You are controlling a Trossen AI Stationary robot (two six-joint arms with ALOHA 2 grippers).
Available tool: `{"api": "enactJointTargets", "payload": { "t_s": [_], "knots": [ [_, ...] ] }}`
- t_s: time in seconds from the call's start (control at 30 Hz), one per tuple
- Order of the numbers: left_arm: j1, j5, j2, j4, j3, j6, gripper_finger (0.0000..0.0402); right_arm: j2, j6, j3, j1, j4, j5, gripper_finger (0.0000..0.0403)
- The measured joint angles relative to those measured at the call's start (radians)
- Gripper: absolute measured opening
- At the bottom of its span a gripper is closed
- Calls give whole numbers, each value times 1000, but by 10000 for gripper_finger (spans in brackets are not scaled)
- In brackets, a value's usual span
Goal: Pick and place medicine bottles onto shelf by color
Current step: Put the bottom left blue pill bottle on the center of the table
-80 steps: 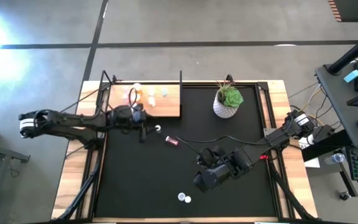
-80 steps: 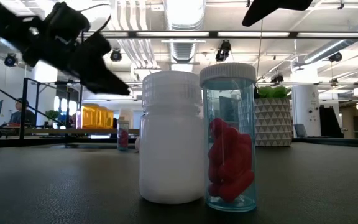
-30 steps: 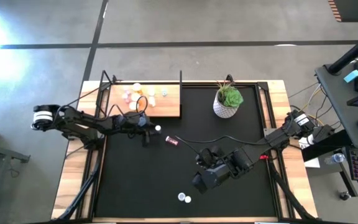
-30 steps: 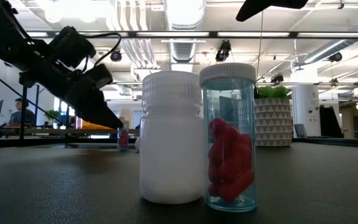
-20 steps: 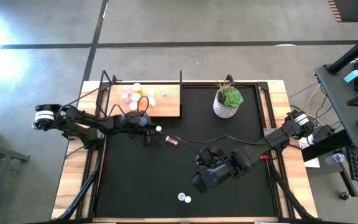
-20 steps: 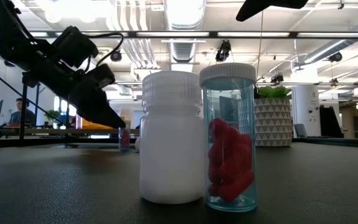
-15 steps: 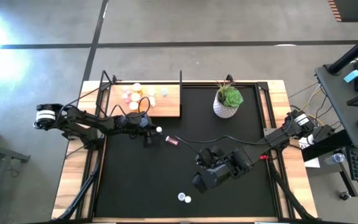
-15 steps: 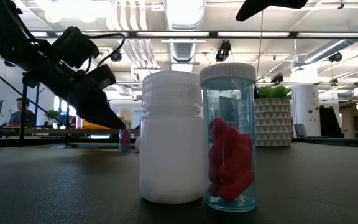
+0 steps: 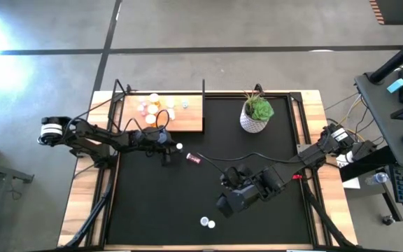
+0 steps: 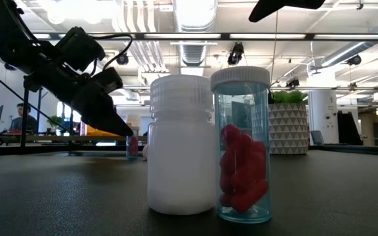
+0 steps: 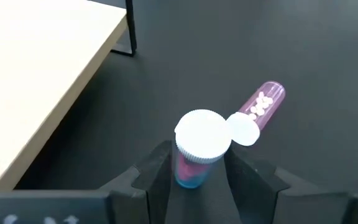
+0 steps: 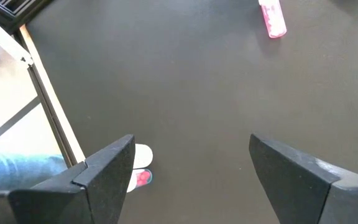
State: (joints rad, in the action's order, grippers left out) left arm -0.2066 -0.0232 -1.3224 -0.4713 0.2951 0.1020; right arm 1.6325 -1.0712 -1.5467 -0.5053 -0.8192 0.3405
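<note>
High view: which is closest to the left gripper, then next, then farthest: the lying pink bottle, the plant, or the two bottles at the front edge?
From the left gripper:
1. Lying pink bottle, just beside it on the mat.
2. Plant, back right of the mat.
3. Two bottles, front edge, farthest.

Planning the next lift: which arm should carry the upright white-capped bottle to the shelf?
Left. Its gripper brackets that bottle beside the wooden shelf; the right gripper hangs open farther away.

My desk (image 9: 82, 203), black mat (image 9: 257, 210) over it, wooden shelf (image 9: 187, 122) at the back holding what I take for small bottles (image 9: 154, 105), potted plant (image 9: 256, 113), pink bottle (image 9: 193, 159) on its side, two bottles (image 9: 206, 222) up front
</note>
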Motion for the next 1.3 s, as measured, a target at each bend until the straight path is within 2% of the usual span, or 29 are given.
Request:
{"api": "enactJointTargets", "payload": {
  "t_s": [0.13, 0.37, 0.67, 0.8, 1.13, 1.3],
  "knots": [
    [0, 3, 0, -5, 0, 0, 123, 0, 0, 0, 0, 1, 0, 306],
    [0, 3, 0, -19, 1, 0, 86, 0, -2, 0, 0, 3, 0, 306],
    [6, 3, 24, -25, 10, 32, 83, 0, -2, 0, 0, 18, 0, 306],
    [5, 8, 46, 25, 51, 41, 83, 0, -2, 0, 0, 18, 0, 306],
    [6, 94, 50, 198, 218, 51, 82, 0, -1, 0, 0, 26, 0, 306],
    [6, 222, 61, 277, 293, 78, 82, 0, 0, 0, 0, 38, 0, 306]
  ]
}}
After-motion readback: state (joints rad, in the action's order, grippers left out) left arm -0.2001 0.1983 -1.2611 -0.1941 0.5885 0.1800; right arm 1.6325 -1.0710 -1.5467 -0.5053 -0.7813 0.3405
